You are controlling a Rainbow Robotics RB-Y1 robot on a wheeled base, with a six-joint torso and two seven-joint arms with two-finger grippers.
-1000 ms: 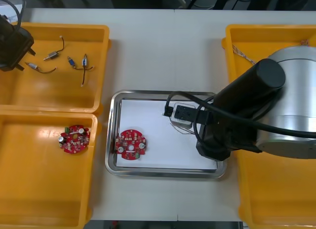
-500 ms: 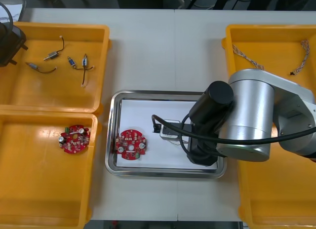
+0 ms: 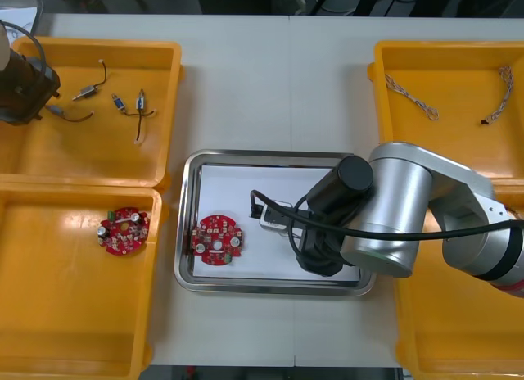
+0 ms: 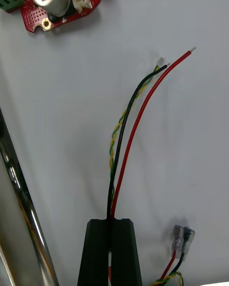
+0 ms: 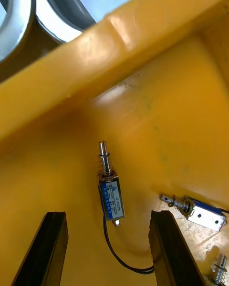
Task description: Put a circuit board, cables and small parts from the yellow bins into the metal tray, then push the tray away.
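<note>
Cable first: red and yellow cable [image 4: 129, 138], with a black strand in the bundle, lies stretched on the white floor of the metal tray [image 3: 190, 224]. Its long axis runs straight out from the right hand [image 4: 110, 229]. The bare free ends bend away from the round red circuit board [image 4: 52, 2], near it but not touching. Board lies flat in the tray's left part [image 3: 218, 240].

Right hand is low over the tray, fingers pinched together on the cable, strands coming out from between the tips. Two clear-sleeved terminals [image 4: 181, 240] lie just beside the fingers.

Left hand [image 5: 109, 248] hangs in the far yellow bin [image 3: 98, 151] on the left of the worktop, fingers spread wide, holding nothing. One small metal part [image 5: 110, 190] lies between them, long axis pointing away from the fingers, pin end toward the bin wall, black lead trailing back. Another small part [image 5: 198, 212] lies near it.
</note>
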